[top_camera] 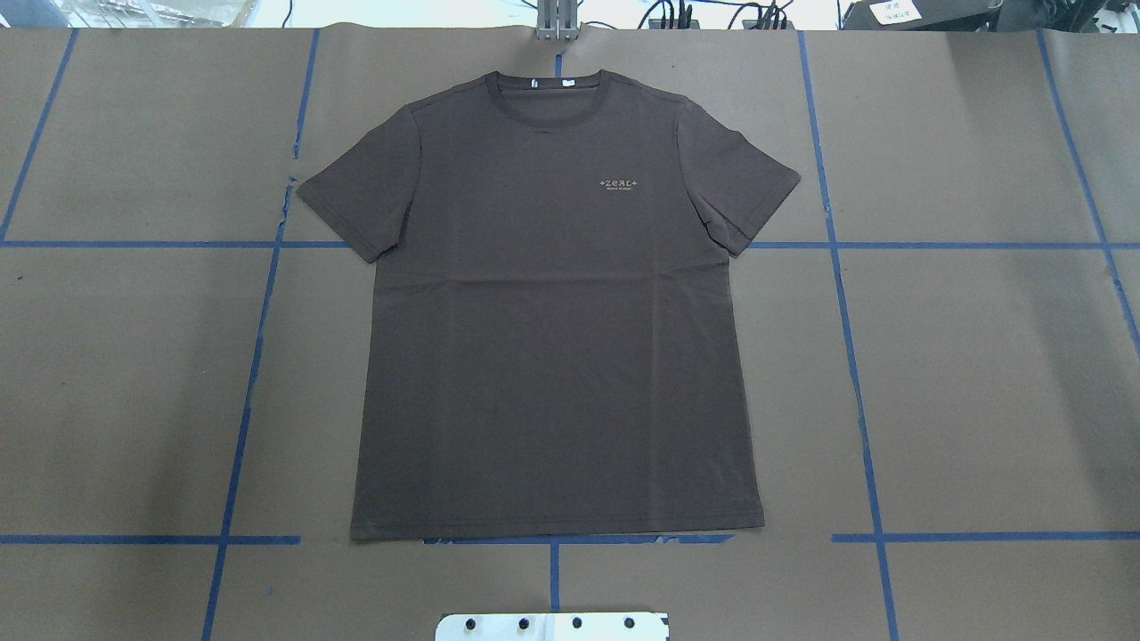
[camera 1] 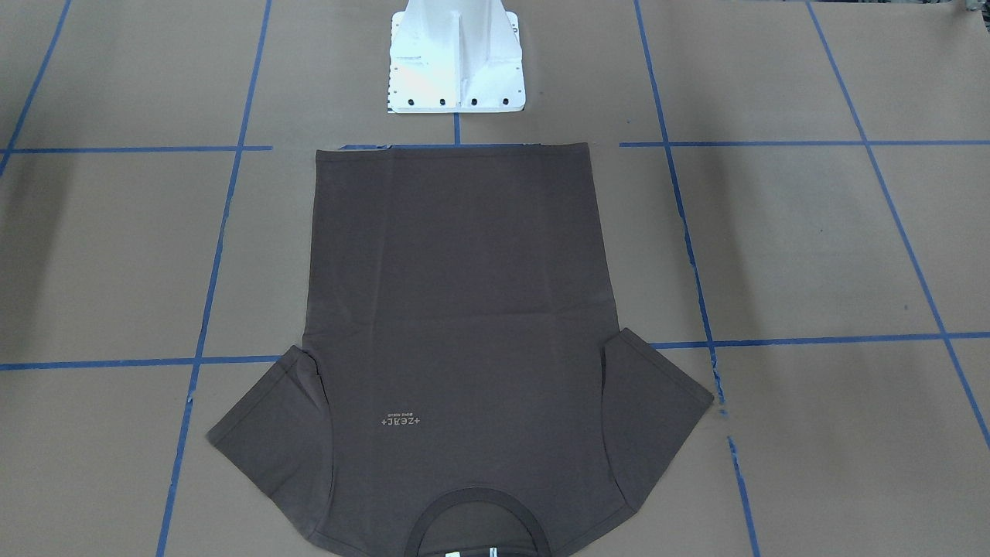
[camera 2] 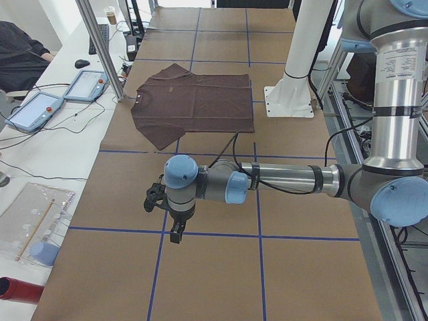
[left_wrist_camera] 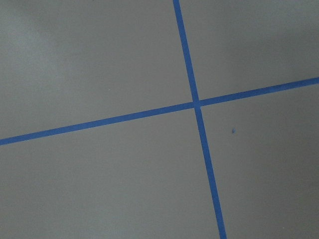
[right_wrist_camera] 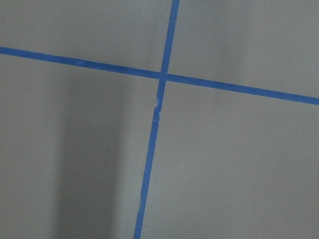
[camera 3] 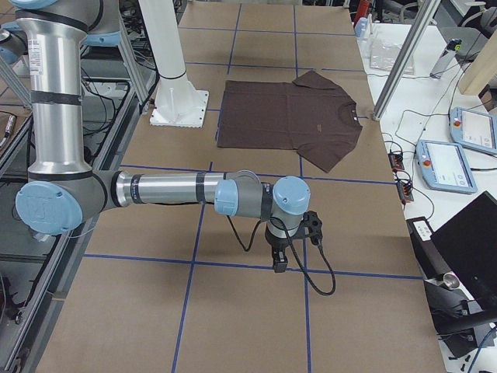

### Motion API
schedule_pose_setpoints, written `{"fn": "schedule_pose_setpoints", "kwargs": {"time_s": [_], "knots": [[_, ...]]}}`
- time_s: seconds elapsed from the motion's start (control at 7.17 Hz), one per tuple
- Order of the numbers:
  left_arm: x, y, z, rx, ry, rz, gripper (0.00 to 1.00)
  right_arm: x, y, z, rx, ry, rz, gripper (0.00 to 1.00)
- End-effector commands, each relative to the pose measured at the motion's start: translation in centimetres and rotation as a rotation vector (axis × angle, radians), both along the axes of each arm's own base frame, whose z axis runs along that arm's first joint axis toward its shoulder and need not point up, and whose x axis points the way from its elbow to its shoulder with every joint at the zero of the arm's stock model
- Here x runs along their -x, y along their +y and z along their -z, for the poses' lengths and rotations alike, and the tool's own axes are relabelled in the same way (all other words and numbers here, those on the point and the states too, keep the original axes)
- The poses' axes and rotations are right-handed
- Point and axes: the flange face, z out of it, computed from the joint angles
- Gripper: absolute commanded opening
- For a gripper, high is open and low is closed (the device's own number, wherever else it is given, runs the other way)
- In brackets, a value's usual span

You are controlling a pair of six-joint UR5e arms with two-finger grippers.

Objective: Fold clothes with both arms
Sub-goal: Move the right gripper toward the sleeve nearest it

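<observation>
Foremost in the side views, the left gripper [camera 2: 175,235] and right gripper [camera 3: 278,264] are held over taped paper [left_wrist_camera: 99,189], well apart from the shirt [top_camera: 552,312]; their opening cannot be told. The shirt is spread flat, front up, mid-frame overhead, collar [top_camera: 545,96] uppermost. It is judged light and limp; sleeve [top_camera: 356,200] edges and hem [top_camera: 552,527] corners would be pinched. The collar is cut off at the front view's lower edge.

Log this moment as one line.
T-shirt: flat, unfolded, front up | left gripper: over table, away from shirt, jaws unreadable | right gripper: likewise | fold: not started
</observation>
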Motion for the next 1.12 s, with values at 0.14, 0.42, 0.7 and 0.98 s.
{"fn": "schedule_pose_setpoints", "kwargs": {"time_s": [0.14, 0.42, 0.7, 0.98], "knots": [[0.0, -0.8, 0.7, -0.021, -0.001, -0.004, 1.00, 0.1, -1.8, 2.8, -0.047, -0.011, -0.012, 1.00], [-0.3, -4.3, 4.5, -0.134, 0.004, -0.013, 1.00, 8.5, -9.3, 9.8, -0.127, -0.028, 0.043, 1.00], [-0.5, -5.3, 3.2, -0.267, 0.008, -0.008, 1.00, 19.1, -16.4, 16.6, -0.149, -0.054, 0.004, 1.00], [-0.7, -7.7, 5.5, -0.299, 0.037, 0.036, 1.00, 28.8, -19.2, 19.5, -0.163, -0.161, -0.078, 1.00]]}}
